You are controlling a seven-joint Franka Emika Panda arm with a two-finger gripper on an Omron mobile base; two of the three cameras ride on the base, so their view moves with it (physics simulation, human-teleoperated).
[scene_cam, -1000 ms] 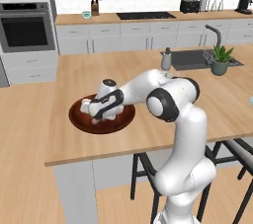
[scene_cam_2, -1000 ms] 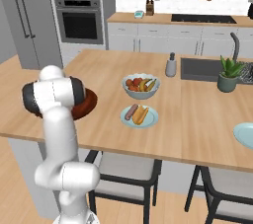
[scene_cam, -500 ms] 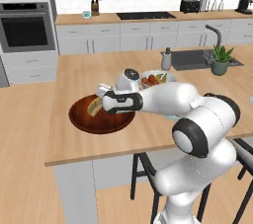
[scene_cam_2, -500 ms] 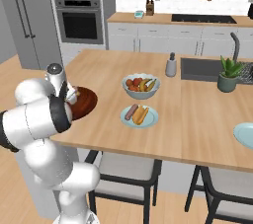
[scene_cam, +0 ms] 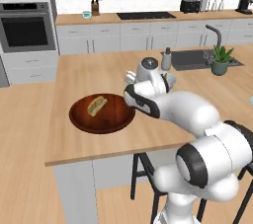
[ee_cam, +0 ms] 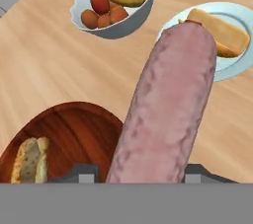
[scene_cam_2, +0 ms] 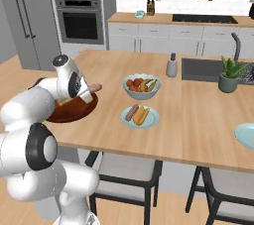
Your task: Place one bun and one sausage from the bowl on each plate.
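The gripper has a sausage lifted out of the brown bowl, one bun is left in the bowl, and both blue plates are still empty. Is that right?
Not quite. The near plate already holds a bun and a sausage, as the right base view shows. The rest stands: the gripper holds a sausage, and one bun remains in the brown bowl.

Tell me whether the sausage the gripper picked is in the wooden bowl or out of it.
Out. The sausage is held in the gripper, lifted past the rim of the wooden bowl, where one bun remains.
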